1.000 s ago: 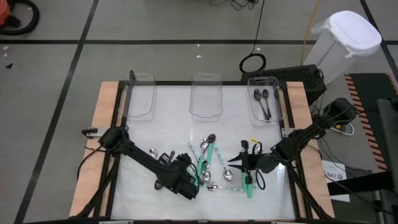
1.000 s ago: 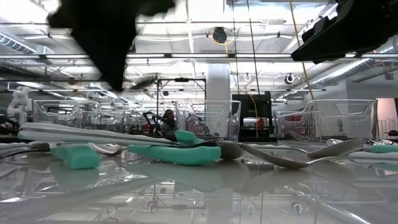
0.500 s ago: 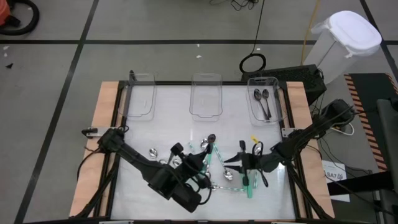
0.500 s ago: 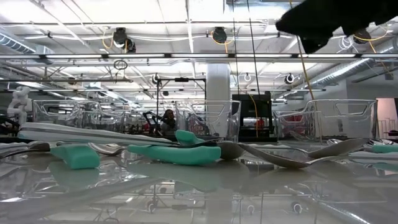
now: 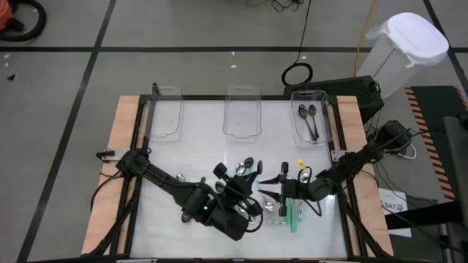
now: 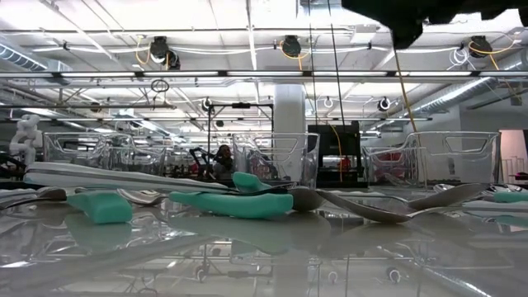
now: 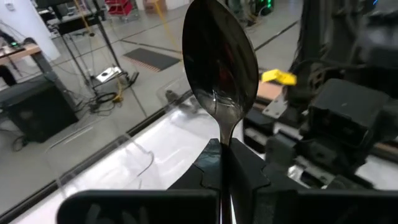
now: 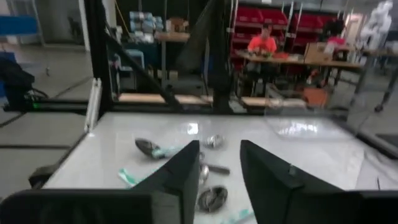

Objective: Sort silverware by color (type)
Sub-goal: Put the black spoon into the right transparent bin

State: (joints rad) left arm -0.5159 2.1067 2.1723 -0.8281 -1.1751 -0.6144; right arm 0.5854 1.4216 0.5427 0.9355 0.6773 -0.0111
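Left fingers (image 7: pixel 222 163) clamped on dark spoon (image 7: pixel 219 62) | right fingers (image 8: pixel 219 163) parted, empty, over pile | hold spoon out for right fingers to take

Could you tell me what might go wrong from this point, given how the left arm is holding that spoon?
The left end effector pinches the dark spoon only by the thin neck below its bowl, so it could pivot or slip during transport. The right end effector, open and empty, hangs over the spoon pile close beside the left arm, so the two could collide. The right-hand bin already holding dark spoons lies beyond the right arm, an awkward reach without a handover.
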